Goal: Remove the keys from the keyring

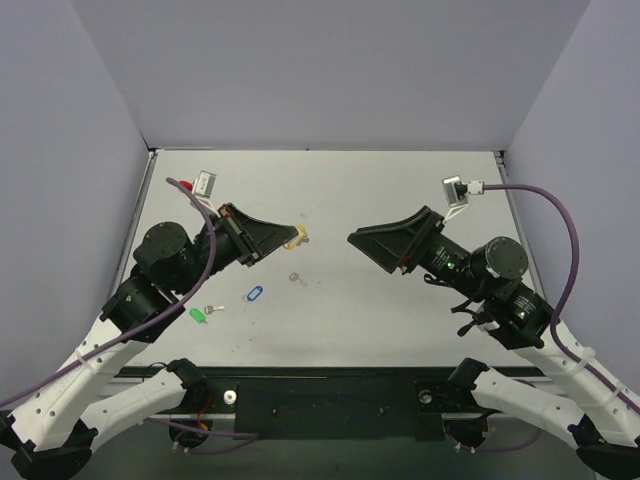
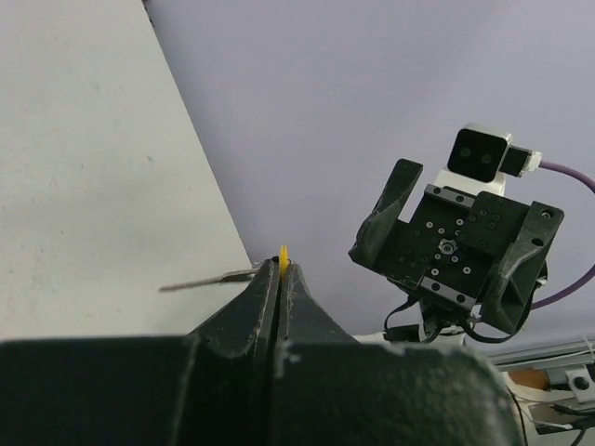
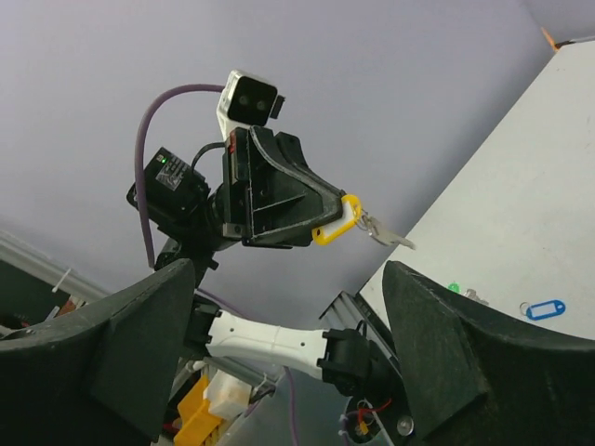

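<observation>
Item one: found the left gripper [image 1: 290,237] raised above the table [image 1: 400,330], left of centre, with its jaws pressed flat together on the keyring [image 3: 337,221]. Saw the yellow tag pinched at its inner end, its outer loop and thin metal ring poking past the fingertips toward the right arm. From the left wrist, caught only a sliver of yellow, edge-on above the closed jaws.

Recorded the keys [image 3: 386,232] as one small silver-grey key, hung from that ring just beyond the tag. Noted it clear of the table, blade slanting down and away from the left gripper.

Item two: found the right gripper [image 3: 288,269] raised right of centre and pointed at the left one, with a clear gap to the tag and key. Noted its fingers spread wide, gripping nothing.

Listed flat on the table, nearer the arm bases than the two grippers:
- a loose small key [image 1: 297,278] near the middle
- a blue tag [image 1: 254,294] just left of it
- a green tag [image 1: 198,315] with a silver key [image 1: 213,309] joined to it, close beside the left arm
</observation>
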Tool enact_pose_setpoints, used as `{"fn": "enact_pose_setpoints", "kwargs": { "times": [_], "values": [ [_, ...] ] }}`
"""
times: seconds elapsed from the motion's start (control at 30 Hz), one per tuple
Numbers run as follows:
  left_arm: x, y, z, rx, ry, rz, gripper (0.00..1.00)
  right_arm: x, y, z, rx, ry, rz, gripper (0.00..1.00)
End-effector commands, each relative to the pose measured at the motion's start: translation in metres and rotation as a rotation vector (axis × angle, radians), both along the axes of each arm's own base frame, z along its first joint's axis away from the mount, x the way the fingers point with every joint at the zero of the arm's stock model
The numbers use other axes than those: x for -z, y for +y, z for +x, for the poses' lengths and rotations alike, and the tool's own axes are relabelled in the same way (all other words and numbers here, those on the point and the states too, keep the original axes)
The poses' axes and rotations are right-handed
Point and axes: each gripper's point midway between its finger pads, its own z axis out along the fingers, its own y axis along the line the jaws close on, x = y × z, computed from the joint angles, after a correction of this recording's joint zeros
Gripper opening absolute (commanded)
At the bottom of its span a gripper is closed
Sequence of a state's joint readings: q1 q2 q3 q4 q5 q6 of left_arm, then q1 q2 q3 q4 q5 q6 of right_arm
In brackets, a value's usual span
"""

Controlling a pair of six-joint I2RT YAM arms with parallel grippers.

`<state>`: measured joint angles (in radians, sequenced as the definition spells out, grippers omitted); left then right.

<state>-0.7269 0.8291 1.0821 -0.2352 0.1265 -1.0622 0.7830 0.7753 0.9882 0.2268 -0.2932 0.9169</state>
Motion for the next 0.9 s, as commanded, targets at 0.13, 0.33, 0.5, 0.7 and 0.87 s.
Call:
{"fn": "enact_pose_setpoints", "kwargs": {
  "times": [0.13, 0.33, 0.5, 0.7, 0.87],
  "values": [
    [-0.029, 0.017, -0.021, -0.010, 0.102, -0.132, 0.00, -0.031, 0.036, -0.020, -0.069, -0.142, 0.003, 0.70],
    [-0.042, 0.020, -0.029, 0.012, 0.123, -0.193, 0.00, -0.025, 0.050, -0.020, -0.068, -0.174, -0.022, 0.70],
    [-0.053, 0.021, -0.036, 0.039, 0.136, -0.230, 0.00, -0.029, 0.058, -0.023, -0.082, -0.207, -0.010, 0.70],
    [-0.069, 0.020, -0.044, 0.080, 0.142, -0.269, 0.00, -0.032, 0.058, -0.022, -0.073, -0.254, -0.016, 0.70],
    [-0.084, 0.021, -0.049, 0.102, 0.140, -0.300, 0.00, -0.042, 0.063, -0.026, -0.098, -0.298, 0.001, 0.69]
  ]
}}
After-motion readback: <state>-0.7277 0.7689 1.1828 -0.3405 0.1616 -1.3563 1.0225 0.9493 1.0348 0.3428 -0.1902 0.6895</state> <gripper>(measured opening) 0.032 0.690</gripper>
